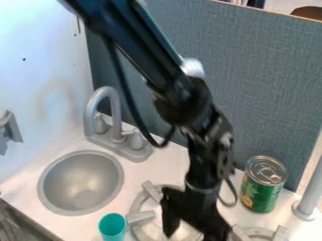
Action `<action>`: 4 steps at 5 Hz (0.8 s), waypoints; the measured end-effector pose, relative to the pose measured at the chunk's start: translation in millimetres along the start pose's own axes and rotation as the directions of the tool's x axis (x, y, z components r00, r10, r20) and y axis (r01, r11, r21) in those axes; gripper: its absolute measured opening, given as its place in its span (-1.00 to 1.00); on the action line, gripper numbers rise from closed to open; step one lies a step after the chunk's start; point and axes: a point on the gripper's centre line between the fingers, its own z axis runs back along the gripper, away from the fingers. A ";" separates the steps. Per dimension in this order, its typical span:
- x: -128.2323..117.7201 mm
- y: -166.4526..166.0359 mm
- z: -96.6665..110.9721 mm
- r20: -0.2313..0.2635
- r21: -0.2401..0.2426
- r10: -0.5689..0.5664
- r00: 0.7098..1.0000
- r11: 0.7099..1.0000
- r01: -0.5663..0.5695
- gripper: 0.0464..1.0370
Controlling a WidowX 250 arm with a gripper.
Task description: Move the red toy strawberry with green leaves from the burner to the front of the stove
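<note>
"Where's the teal cup (113, 228)?"

"At the bottom edge of the camera view, just beside the near burner (140, 217) and in front of the sink (80, 183). Its round mouth faces up, so I'd say it stands upright on its base."

"Is anything holding it?"

"No. The end effector (194, 235) hangs over the burner, to the right of the cup in the view, its two sides apart and a gap between them. Nothing is gripped there. It points down, presumably because the arm (189, 106) slants in from the upper left, above the surface (165, 164). I can't tell whether its tips touch the burner."

"And the burner's arms?"

"They spread outward from the ring, probably to bear a pan. One prong comes right up by the cup, so the cup seems to stand off the burner, beside it."

"What's farther out?"

"On the other side of the end effector, a green can (263, 184) stands upright near the divider (270, 89), its metal lid up. A flat base is likely what keeps it steady. In front of it is part of a second burner (259, 232), with a grey post (309, 195) to the right."

"Why is the faucet (117, 115) up there?"

"It's mounted behind the sink, and its neck curves over towards the basin, as a spout would need to. A loose cable (130, 103) droops below the arm, probably slack to let the joints bend."
</note>
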 end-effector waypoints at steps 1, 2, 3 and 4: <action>-20.5 35.6 38.9 0.028 0.081 0.056 0.998 0.995 -0.058 0.93; -46.4 74.0 39.8 -0.063 0.163 0.149 0.987 0.977 -0.137 0.93; -57.6 110.0 35.5 -0.105 0.161 0.234 0.967 0.963 -0.215 0.93; -59.5 118.2 10.0 -0.205 0.152 0.219 0.954 0.970 -0.190 0.93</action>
